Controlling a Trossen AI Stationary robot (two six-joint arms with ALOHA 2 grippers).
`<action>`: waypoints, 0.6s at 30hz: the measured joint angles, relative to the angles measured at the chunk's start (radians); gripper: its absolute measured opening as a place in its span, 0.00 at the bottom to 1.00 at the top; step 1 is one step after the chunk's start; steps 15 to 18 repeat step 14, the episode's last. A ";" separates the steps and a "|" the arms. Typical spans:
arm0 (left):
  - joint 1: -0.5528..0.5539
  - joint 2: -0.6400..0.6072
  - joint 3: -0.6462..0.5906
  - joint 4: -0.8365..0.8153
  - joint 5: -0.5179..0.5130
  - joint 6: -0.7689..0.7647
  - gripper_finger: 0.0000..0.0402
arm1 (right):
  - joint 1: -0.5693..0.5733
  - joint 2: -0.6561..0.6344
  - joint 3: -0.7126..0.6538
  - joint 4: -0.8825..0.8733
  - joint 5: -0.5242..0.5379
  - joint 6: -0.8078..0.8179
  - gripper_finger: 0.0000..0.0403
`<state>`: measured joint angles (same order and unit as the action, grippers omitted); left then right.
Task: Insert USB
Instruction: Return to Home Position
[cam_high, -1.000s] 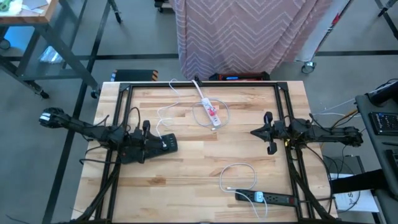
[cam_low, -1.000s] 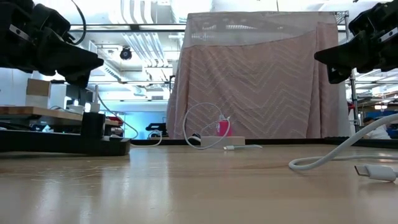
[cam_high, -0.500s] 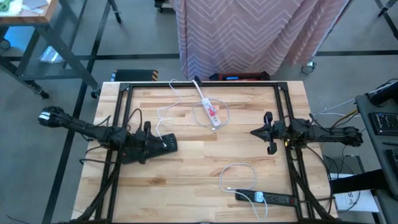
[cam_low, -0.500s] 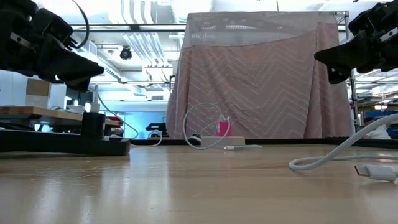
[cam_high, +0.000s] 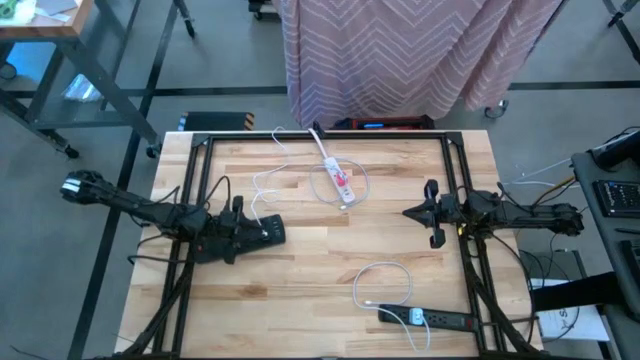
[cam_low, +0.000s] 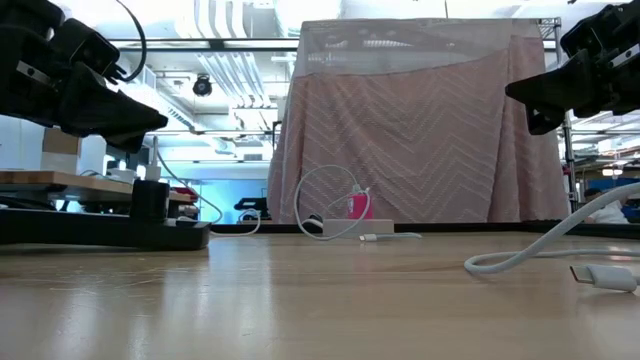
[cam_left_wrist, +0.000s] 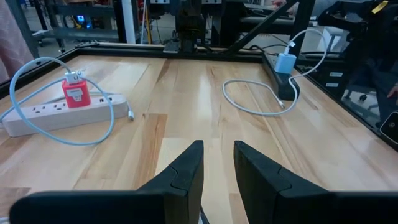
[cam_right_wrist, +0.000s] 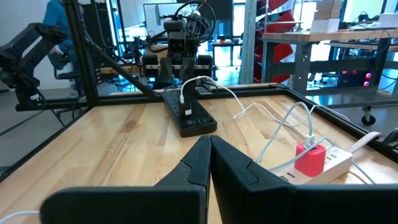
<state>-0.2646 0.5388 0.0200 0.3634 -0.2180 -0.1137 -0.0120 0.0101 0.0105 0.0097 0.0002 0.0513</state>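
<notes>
Right gripper (cam_high: 408, 212) closed, empty, mid-right of high view; white adapter (cam_high: 414, 316) well below, lower right. Left gripper (cam_left_wrist: 217, 146) slightly parted, empty.

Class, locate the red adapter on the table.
In the high view, the red adapter sits on the white power strip, far centre of the table.
</notes>
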 joint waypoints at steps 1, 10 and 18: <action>0.000 0.001 0.000 0.000 0.000 0.000 0.19 | 0.000 0.000 0.000 0.000 0.000 0.000 0.00; 0.000 0.018 0.000 0.000 0.000 0.000 0.19 | 0.000 0.000 0.000 0.000 0.000 0.000 0.00; 0.000 0.026 0.000 0.000 0.000 0.000 0.19 | 0.000 0.000 0.000 0.001 0.000 0.000 0.00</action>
